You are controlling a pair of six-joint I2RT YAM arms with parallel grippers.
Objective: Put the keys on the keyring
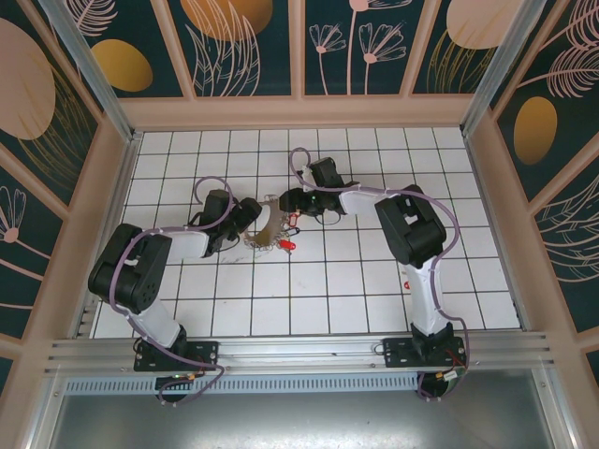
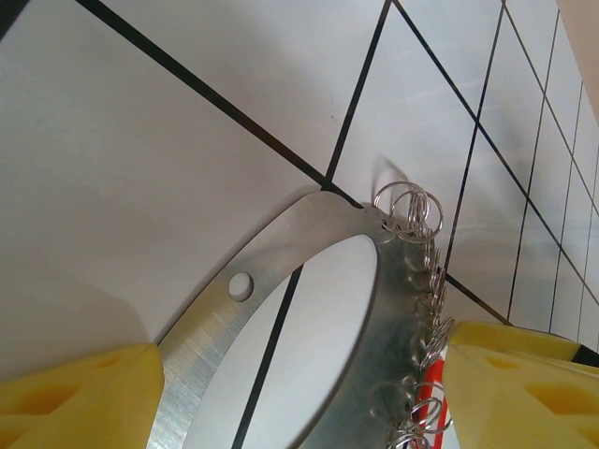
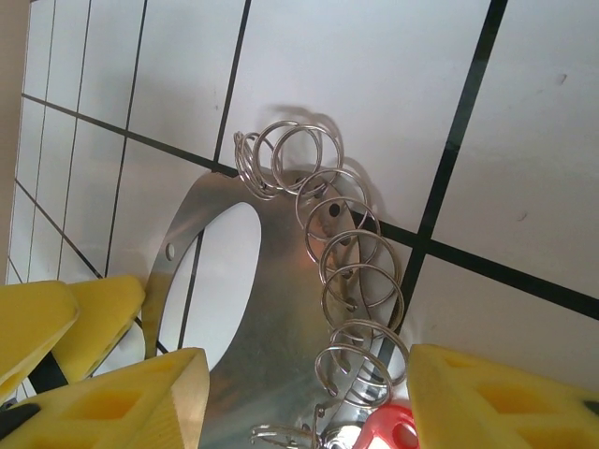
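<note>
Two robot arms meet over a white tiled surface (image 2: 140,140), the left gripper (image 1: 253,223) and the right gripper (image 1: 285,204) closing in from opposite sides on the keyring (image 2: 276,251). The keyring, a flat silvery hoop, lies directly beneath and between both grippers. In the left wrist view, the left gripper's yellow fingers (image 2: 75,402) stand wide apart, astride the hoop. The plain outer rim meets one finger, and the edge fringed with wire loops (image 3: 351,267) runs just beside the other. It cannot be told from the pictures whether those fingers are pinching the metal or merely flanking it. The right gripper's jaws also stand apart. Its yellow fingers (image 3: 505,402) straddle the looped side of the hoop, and a row of loops runs away from the gripper between the two fingers. A red tag (image 3: 388,430) lies between those fingers, close against the nearest loops, with a glint of silver metal just beside it. From above, the keys (image 1: 286,244) show as small red specks at the keyring's edge, on the near side of the right gripper and across the keyring from the left gripper.
</note>
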